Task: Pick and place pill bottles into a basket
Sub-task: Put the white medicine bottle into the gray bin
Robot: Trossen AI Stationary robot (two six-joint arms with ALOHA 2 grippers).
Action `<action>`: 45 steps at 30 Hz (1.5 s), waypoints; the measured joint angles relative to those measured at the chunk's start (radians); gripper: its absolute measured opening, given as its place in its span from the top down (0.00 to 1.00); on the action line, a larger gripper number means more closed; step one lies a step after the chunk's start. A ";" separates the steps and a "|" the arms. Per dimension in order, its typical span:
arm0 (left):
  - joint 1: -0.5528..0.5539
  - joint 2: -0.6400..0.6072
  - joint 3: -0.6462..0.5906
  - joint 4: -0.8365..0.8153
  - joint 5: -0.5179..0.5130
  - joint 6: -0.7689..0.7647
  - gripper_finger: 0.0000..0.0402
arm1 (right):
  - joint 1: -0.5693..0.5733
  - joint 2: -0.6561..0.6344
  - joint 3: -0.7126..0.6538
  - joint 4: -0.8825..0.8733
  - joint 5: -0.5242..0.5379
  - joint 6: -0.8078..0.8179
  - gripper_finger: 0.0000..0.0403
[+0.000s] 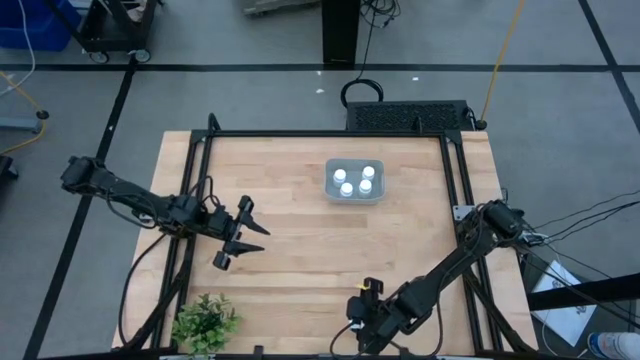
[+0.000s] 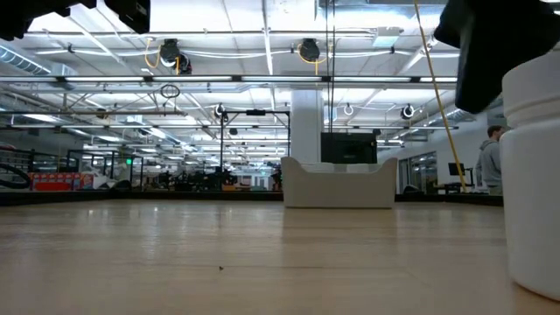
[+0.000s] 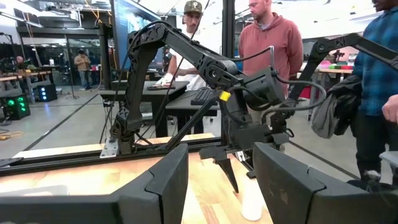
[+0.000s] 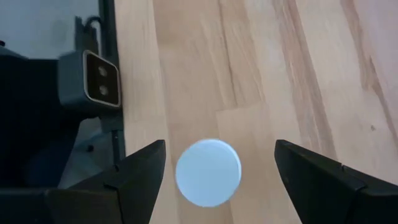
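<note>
My right gripper (image 4: 214,165) hangs over the near edge of the table (image 1: 300,200), fingers spread wide with the last loose pill bottle (image 4: 208,172) standing between them, its round white cap seen from above and neither finger touching it. In the low view that bottle (image 2: 532,166) stands upright on the wood. Four bottles (image 1: 355,179) stand in the basket (image 1: 381,195) toward the far edge, right of the middle. My left gripper (image 1: 240,240) waits near the left edge, fingers about half open and empty. A green plant (image 1: 205,322) sits at the near left corner.
</note>
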State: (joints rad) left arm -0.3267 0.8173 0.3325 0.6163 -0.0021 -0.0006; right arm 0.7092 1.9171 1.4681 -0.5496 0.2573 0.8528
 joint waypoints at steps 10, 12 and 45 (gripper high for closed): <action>0.000 0.000 0.000 -0.008 0.000 0.000 0.54 | 0.019 0.009 -0.005 0.009 0.014 0.042 0.27; 0.000 0.000 0.000 -0.007 0.000 0.000 0.54 | 0.020 0.020 -0.012 0.005 0.012 0.046 0.27; 0.000 0.000 0.000 -0.011 0.000 -0.001 0.54 | 0.019 0.061 -0.054 0.081 -0.025 0.079 0.44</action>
State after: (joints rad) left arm -0.3267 0.8173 0.3325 0.6056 -0.0025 -0.0017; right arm 0.7284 1.9781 1.4143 -0.4683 0.2325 0.9313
